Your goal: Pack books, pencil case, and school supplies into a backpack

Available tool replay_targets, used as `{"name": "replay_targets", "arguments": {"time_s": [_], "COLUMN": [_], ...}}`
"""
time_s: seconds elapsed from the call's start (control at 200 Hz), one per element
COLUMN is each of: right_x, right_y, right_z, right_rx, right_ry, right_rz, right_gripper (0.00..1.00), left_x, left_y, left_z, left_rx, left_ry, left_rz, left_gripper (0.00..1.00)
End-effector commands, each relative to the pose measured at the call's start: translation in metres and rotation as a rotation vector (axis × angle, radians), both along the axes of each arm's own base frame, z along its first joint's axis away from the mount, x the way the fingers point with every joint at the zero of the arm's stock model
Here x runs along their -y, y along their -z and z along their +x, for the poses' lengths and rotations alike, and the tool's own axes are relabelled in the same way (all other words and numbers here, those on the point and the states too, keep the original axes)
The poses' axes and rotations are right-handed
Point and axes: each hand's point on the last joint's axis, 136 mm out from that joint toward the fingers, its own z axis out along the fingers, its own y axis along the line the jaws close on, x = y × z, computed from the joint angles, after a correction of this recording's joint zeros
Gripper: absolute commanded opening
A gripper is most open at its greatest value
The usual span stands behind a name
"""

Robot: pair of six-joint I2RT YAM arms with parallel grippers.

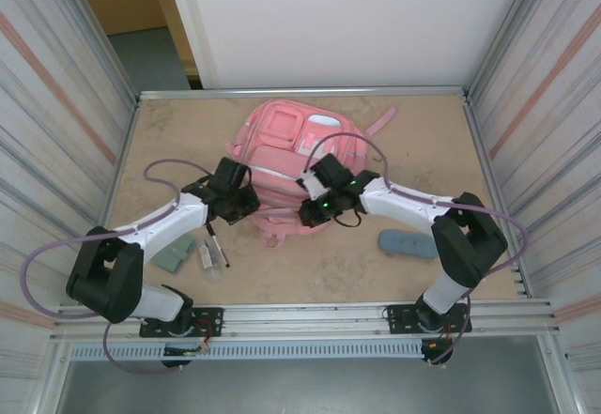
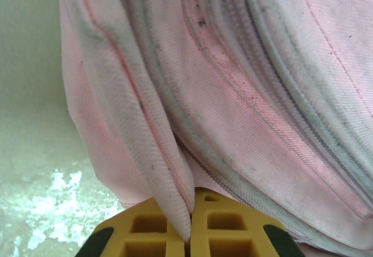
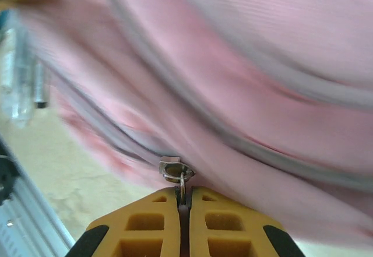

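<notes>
On the left of the sandy brown table [image 1: 329,278], a flat grey-green block [image 1: 176,252] and a thin black marker pen [image 1: 217,244] are seen lying near the left arm. They are not packed yet.

Next comes the left gripper [image 2: 189,210]. Its two yellow fingers are pressed tight together, and a fold of pink cloth is pinched between them. That cloth is part of the big pink fabric backpack [image 1: 291,142]. The backpack is laid flat in the middle of the table. Its long side is pointed away from the arms, and its near edge is reached by both grippers.

To the right of that, the right gripper [image 3: 184,197] is found at the same near edge. Its fingers are squeezed shut too, and the small grey metal zip pull [image 3: 176,171] is caught right at their tips. From the pull, a grey zip line [image 3: 116,139] is seen running off to the upper left in the right wrist view, though that picture is blurred. So the bag is most likely being held on the left while the zip is meant to be dragged along that line by the right arm, which is the nearer one.

Far to the right, a soft blue-grey pencil case [image 1: 407,242] is left on the table beside the right arm, apart from the bag.
</notes>
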Motion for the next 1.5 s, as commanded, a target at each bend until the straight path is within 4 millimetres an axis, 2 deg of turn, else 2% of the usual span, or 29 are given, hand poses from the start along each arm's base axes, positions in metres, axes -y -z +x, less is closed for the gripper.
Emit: {"name": "replay_targets", "arguments": {"time_s": [0.0,0.12,0.236,0.366,0.486,0.526,0.576,0.586,0.636,0.671,0.802,0.857,0.932,0.967,0.987,1.007,1.087,1.163,1.308,1.403,1.493], "right_x": [0.074,0.118,0.159,0.183,0.184,0.182,0.176,0.175,0.174,0.175,0.187,0.188,0.194,0.199,0.201,0.204,0.212,0.218,0.221,0.218,0.21], "right_y": [0.019,0.033,0.046,0.051,0.05,0.045,0.036,0.035,0.025,0.016,-0.011,-0.023,-0.038,-0.044,-0.048,-0.052,-0.063,-0.068,-0.065,-0.062,-0.058], "right_z": [0.0,0.036,0.076,0.113,0.132,0.134,0.135,0.134,0.133,0.13,0.119,0.117,0.113,0.112,0.112,0.111,0.11,0.108,0.106,0.106,0.105], "right_rx": [-0.044,0.0,0.021,0.049,0.069,0.076,0.086,0.087,0.105,0.124,0.19,0.219,0.266,0.289,0.307,0.322,0.364,0.377,0.352,0.331,0.313], "right_ry": [0.091,0.239,0.429,0.525,0.535,0.535,0.517,0.513,0.509,0.518,0.598,0.632,0.695,0.728,0.746,0.765,0.807,0.836,0.872,0.862,0.841], "right_rz": [-0.221,-0.345,-0.433,-0.46,-0.397,-0.372,-0.332,-0.325,-0.302,-0.293,-0.262,-0.229,-0.198,-0.187,-0.181,-0.176,-0.154,-0.146,-0.088,-0.063,-0.031], "right_gripper": [0.04,0.05,0.06,0.11,0.15,0.18,0.26,0.28,0.34,0.36,0.42,0.44,0.46,0.5,0.57,0.59,0.6,0.61,0.61,0.61,0.61], "left_x": [-0.019,-0.021,-0.013,-0.008,-0.007,-0.004,0.001,0.003,0.01,0.017,0.035,0.05,0.072,0.083,0.09,0.097,0.115,0.132,0.16,0.167,0.161], "left_y": [-0.03,-0.031,-0.022,-0.012,-0.013,-0.017,-0.024,-0.025,-0.034,-0.043,-0.077,-0.087,-0.099,-0.103,-0.103,-0.103,-0.096,-0.076,-0.04,-0.017,0.001], "left_z": [0.019,0.024,0.021,0.011,0.004,0.002,-0.002,-0.003,-0.008,-0.013,-0.026,-0.031,-0.026,-0.023,-0.021,-0.02,-0.005,0.01,0.02,0.024,0.028], "left_rx": [0.11,0.115,0.077,0.042,0.045,0.054,0.073,0.077,0.104,0.127,0.233,0.295,0.39,0.422,0.431,0.439,0.427,0.371,0.294,0.23,0.165], "left_ry": [0.056,0.105,0.181,0.223,0.26,0.28,0.315,0.322,0.366,0.406,0.58,0.695,0.815,0.864,0.893,0.924,0.966,0.99,1.049,1.058,1.025], "left_rz": [-0.008,-0.077,-0.085,-0.106,-0.107,-0.121,-0.149,-0.154,-0.171,-0.163,0.008,0.11,0.275,0.349,0.381,0.411,0.499,0.515,0.569,0.606,0.657], "left_gripper": [0.0,0.0,0.0,0.0,0.0,0.0,0.01,0.03,0.31,0.39,0.47,0.5,0.54,0.55,0.56,0.56,0.57,0.57,0.57,0.58,0.58]}}
